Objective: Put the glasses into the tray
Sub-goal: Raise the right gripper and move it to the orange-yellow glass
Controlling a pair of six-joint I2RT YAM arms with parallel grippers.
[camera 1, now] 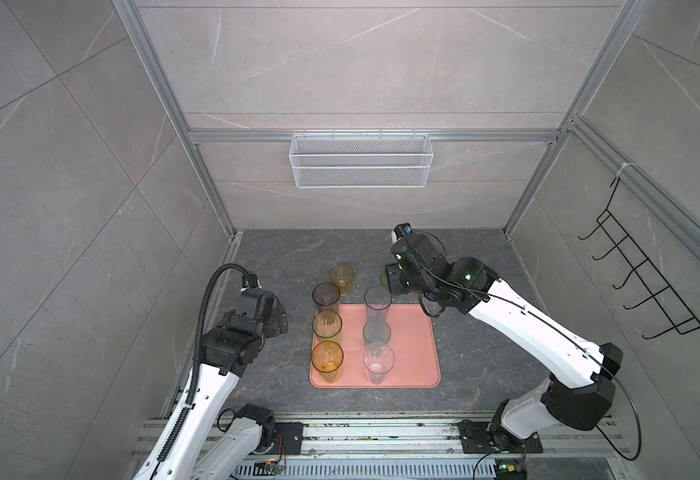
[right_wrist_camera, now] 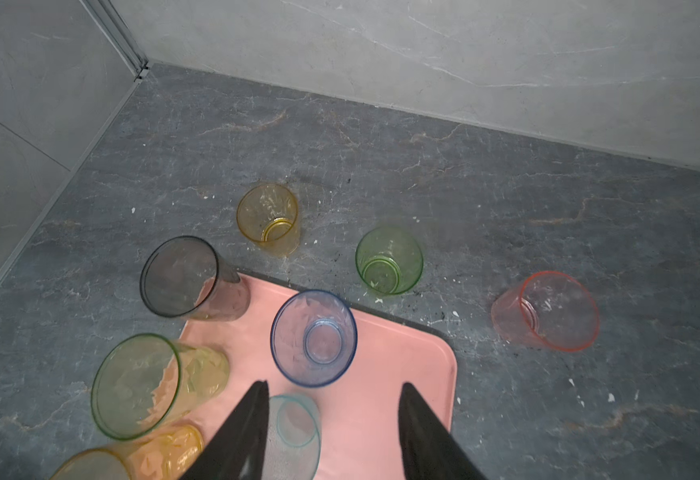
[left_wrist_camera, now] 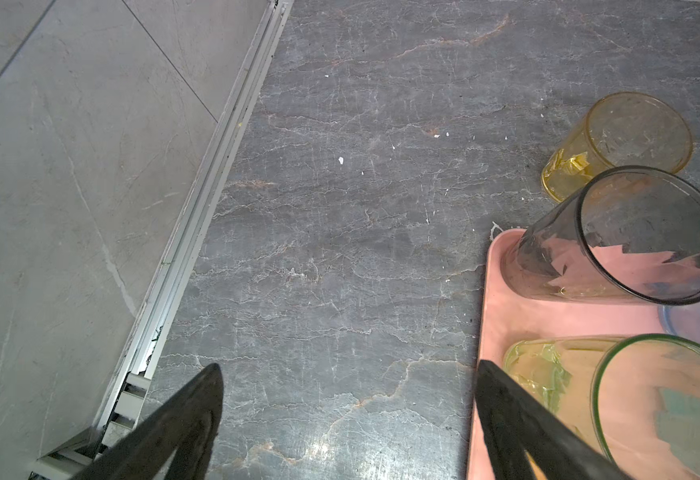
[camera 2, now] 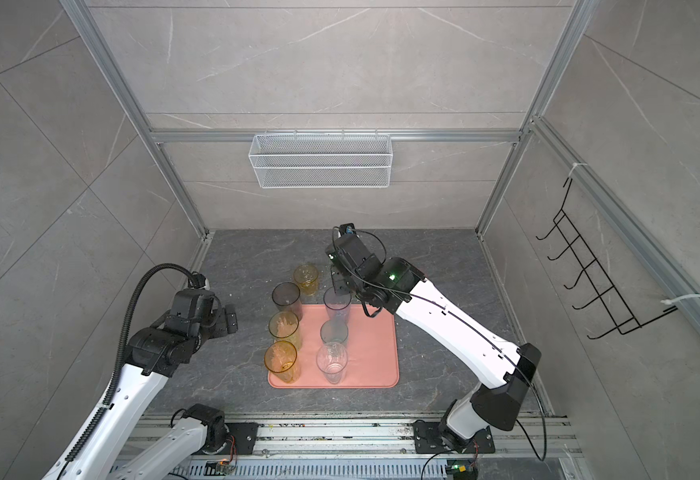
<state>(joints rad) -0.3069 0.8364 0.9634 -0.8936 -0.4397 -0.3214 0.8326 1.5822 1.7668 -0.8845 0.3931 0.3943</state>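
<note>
My left gripper [left_wrist_camera: 348, 363] hangs over the bare counter [left_wrist_camera: 340, 249] beside the tray [camera 1: 415, 353], jaws wide apart and empty. Nearest it stand the smoky grey glass [camera 1: 326, 297], right at the tray's far corner, then the yellow-green glass [camera 1: 326, 326] and the tall amber glass [camera 1: 327, 357]. If I send that arm to the short amber glass [camera 1: 342, 277], which sits off the tray just beyond the grey one, a wrist brushing the grey rim could tip it (tall and narrow-footed, it looks easy to topple).

In the middle column the blue glass [right_wrist_camera: 314, 338], teal glass [right_wrist_camera: 294, 424] and clear glass [camera 1: 378, 360] are on the tray. My right gripper [right_wrist_camera: 335, 384] hovers above the teal one with jaws apart, clasping nothing, and the blue rim sits just ahead of its tips. A low swing outward could clip it.

The green glass [right_wrist_camera: 389, 261] and pink glass [right_wrist_camera: 548, 311] wait on the counter. The pink one is hidden under my own arm in both top views, so a misjudged descent might knock it over.
</note>
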